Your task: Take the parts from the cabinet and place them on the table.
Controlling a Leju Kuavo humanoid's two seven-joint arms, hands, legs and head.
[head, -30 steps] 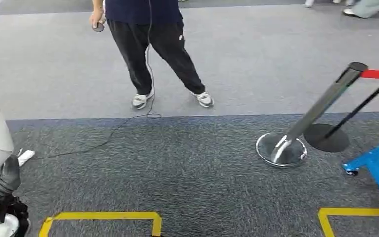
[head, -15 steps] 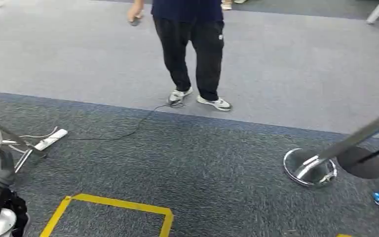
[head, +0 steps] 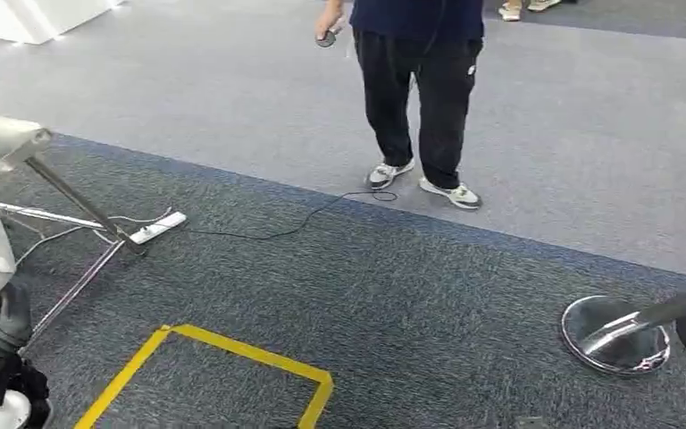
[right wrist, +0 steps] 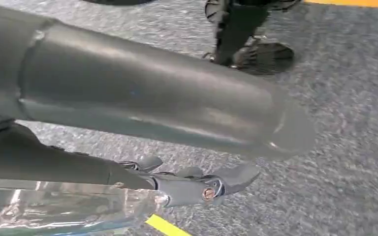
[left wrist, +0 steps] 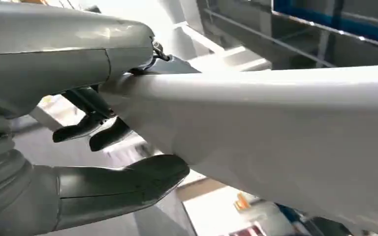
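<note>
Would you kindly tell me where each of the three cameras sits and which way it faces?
Head view: high on the body, looking down at carpet, yellow tape and a person; left arm at the edge.
Left wrist view: behind the left hand, beside a white part.
Right wrist view: behind the right hand, facing the floor.
Head and right wrist views share carpet and yellow tape.

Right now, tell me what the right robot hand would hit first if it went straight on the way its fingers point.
Most likely the grey carpet. Past the fingertips of the right robot hand, the right wrist view shows bare floor, though depth is hard to judge.
</note>
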